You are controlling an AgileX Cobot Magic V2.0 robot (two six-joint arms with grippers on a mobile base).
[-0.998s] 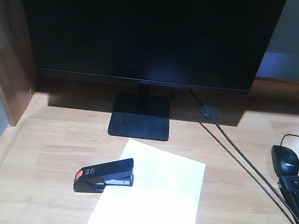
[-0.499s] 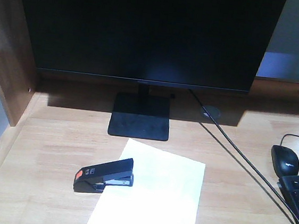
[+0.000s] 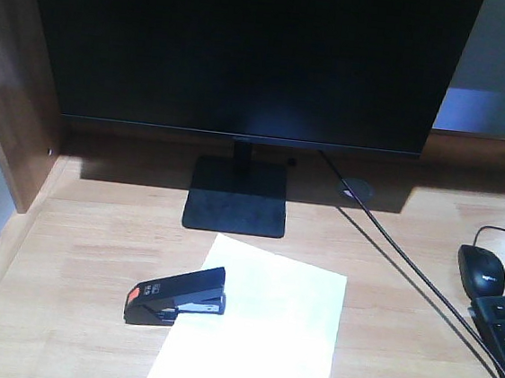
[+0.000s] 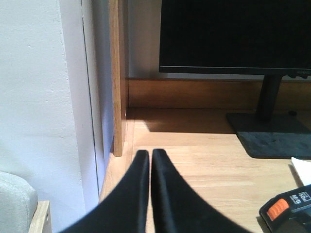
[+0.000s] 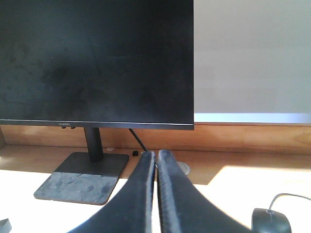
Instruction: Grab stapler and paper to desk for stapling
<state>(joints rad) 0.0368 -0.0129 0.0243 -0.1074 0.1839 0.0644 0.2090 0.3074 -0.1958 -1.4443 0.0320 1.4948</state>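
The black stapler (image 3: 176, 296), orange-red patch at its left end, lies on the desk (image 3: 74, 252) with its silver channel at the left edge of the white paper (image 3: 264, 335). Its orange end (image 4: 286, 208) shows at the lower right of the left wrist view, right of my left gripper (image 4: 150, 154), which is shut and empty above the desk's left edge. My right gripper (image 5: 156, 155) is shut too, holding nothing, in front of the monitor stand. Neither gripper appears in the front view.
A large dark monitor (image 3: 249, 53) on a black stand (image 3: 237, 201) fills the back. Its cable (image 3: 407, 268) runs toward a keyboard (image 3: 503, 337) and a black mouse (image 3: 482, 270) on the right. A wooden side panel (image 3: 9, 100) borders the left.
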